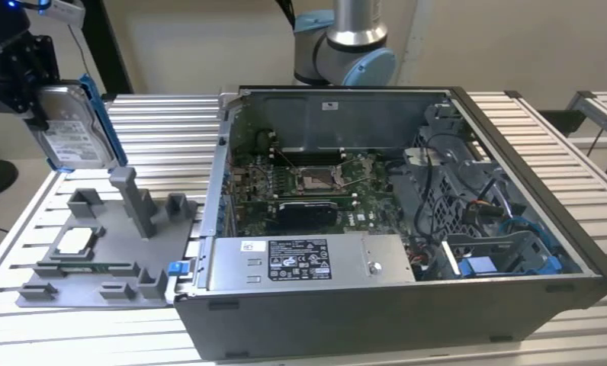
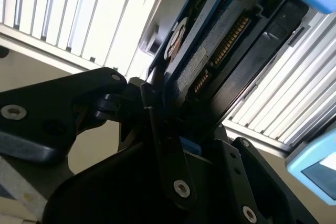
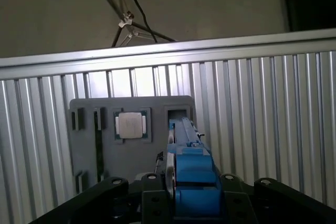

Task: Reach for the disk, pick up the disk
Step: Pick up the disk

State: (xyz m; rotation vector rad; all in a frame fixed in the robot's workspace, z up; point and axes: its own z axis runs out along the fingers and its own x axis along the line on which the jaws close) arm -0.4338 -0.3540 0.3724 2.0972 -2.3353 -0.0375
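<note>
Since the gripper (image 1: 41, 103) is clamped tight on the disk (image 1: 78, 130), we see the drive held upright in the air above the table's (image 1: 161, 122) far corner at the exterior view's left. Below it, near that same edge, we see the grey fixture (image 1: 100, 252) with a small chip (image 1: 75, 241) seated in it. Further right, the open computer case (image 1: 385, 305) takes the table's middle.

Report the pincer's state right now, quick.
The pincer is closed on the flat silver-grey metal hard drive with a blue plastic frame, held in the air over the grey plastic tray.
</note>
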